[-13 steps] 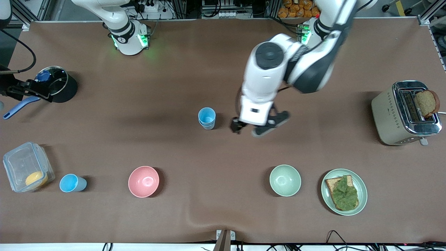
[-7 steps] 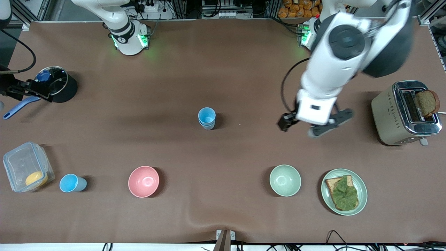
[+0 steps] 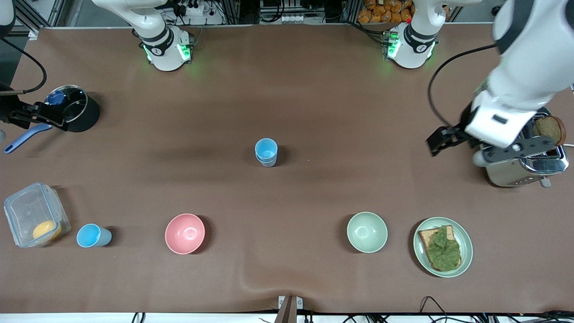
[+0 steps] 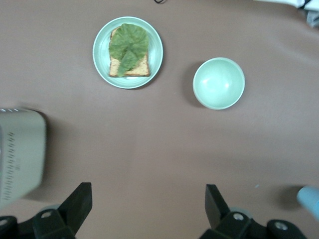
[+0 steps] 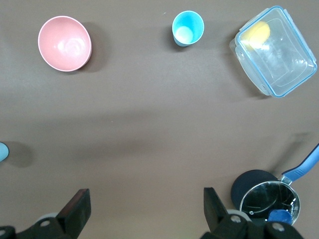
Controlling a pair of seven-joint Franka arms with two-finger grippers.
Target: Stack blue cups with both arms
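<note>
Two blue cups [image 3: 266, 152] stand nested one in the other at the table's middle; their edge shows in the left wrist view [image 4: 310, 200] and in the right wrist view [image 5: 2, 151]. A third blue cup [image 3: 93, 236] stands alone beside the clear container, also in the right wrist view [image 5: 188, 28]. My left gripper [image 3: 459, 150] is open and empty, up over the table next to the toaster; its own view [image 4: 148, 204] shows bare table between the fingers. My right gripper [image 5: 144, 209] is open and empty, high over the table near the pot; it shows at the left edge of the front view.
A toaster [image 3: 522, 146] with bread stands at the left arm's end. A plate [image 3: 466, 233] with toast and lettuce, a pale green bowl [image 3: 367, 232] and a pink bowl [image 3: 184, 233] lie nearer the front camera. A clear container [image 3: 35, 214] and a lidded black pot [image 3: 74, 110] with a blue handle [image 3: 22, 137] are at the right arm's end.
My left arm has swung away from the nested cups toward the toaster, gripper open and empty. The cups and the right arm have not moved.
</note>
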